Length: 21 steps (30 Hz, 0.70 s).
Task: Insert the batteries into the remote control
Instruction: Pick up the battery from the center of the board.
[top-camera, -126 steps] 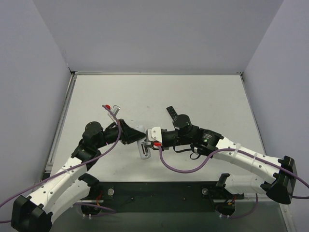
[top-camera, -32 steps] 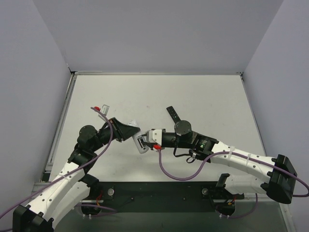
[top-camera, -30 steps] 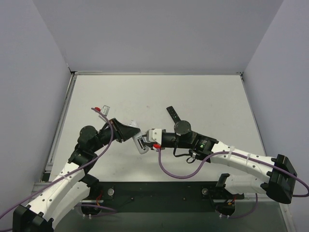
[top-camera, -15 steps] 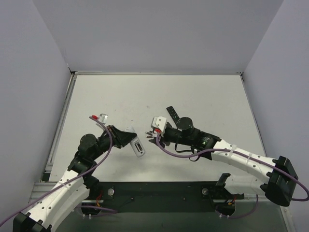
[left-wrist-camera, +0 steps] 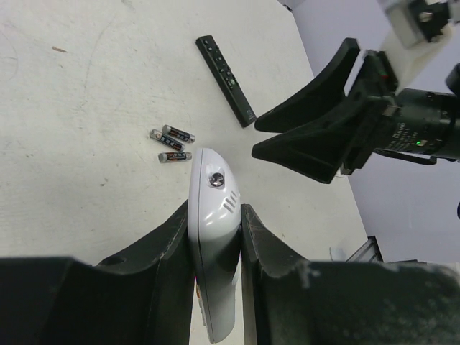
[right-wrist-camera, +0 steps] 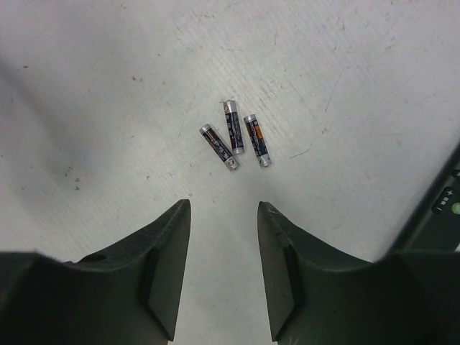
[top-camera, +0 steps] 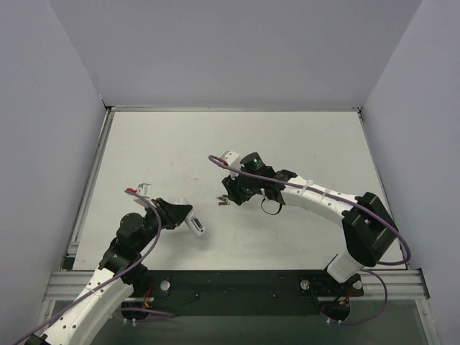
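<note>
- I judge the job barely begun. All 3 batteries that I can see lie loose on the counter, bunched side by side, and neither claw holds one.
- My left claw is clamped on the remote, with its fingers pressed against the 2 long sides. The remote is held on edge and appears clear of the counter. One end points toward the batteries, which are near it but not touching.
- My right claw is partly spread and empty. It hovers over the counter just short of the batteries, with only bare counter showing between its fingers.
- The only container here is the remote's battery bay. The left wrist view shows just 1 end and a narrow side of the remote, and the top view shows it too small. I cannot tell whether the cover is off or whether any cell is already inside.
- As I judge it, what is left is to take 1 battery in the right claw, carry it to the remote, and seat it the right way round. That repeats for as many cells as the bay takes.
- The black remote lies flat just beyond the batteries and is no part of this job.
</note>
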Tool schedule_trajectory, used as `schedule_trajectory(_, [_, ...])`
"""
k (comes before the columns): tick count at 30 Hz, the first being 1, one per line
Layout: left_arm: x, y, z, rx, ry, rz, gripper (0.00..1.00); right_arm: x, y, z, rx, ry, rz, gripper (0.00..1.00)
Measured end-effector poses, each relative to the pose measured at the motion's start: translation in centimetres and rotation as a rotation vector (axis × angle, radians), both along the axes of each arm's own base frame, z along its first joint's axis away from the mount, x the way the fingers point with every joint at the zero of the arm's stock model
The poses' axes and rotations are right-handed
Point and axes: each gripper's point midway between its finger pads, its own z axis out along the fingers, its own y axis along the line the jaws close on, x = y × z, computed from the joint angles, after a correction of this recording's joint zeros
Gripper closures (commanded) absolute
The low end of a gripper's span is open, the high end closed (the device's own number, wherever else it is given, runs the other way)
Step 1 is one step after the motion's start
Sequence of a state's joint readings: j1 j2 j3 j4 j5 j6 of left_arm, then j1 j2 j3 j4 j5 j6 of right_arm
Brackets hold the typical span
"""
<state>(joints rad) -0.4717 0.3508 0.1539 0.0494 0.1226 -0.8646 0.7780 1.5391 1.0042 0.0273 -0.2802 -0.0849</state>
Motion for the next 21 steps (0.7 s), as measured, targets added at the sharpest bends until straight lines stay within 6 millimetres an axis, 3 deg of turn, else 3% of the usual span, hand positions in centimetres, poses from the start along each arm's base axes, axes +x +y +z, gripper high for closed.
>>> schedule_trajectory(2, [0.1, 0.4, -0.1, 0.01, -0.004, 0.02, 1.0, 0.3, 0.0, -1.5, -0.036, 0.037, -0.008, 0.71])
schedule_trajectory(7, [0.1, 0.9, -1.2, 0.034, 0.023, 0.042, 1.0, 0.7, 0.9, -4.2, -0.094, 0.101, 0.032, 0.72])
schedule_trajectory(21, [-0.1, 1.2, -2.7, 0.064, 0.074, 0.054, 1.0, 0.4, 2.0, -7.5, -0.154, 0.163, 0.157, 0.72])
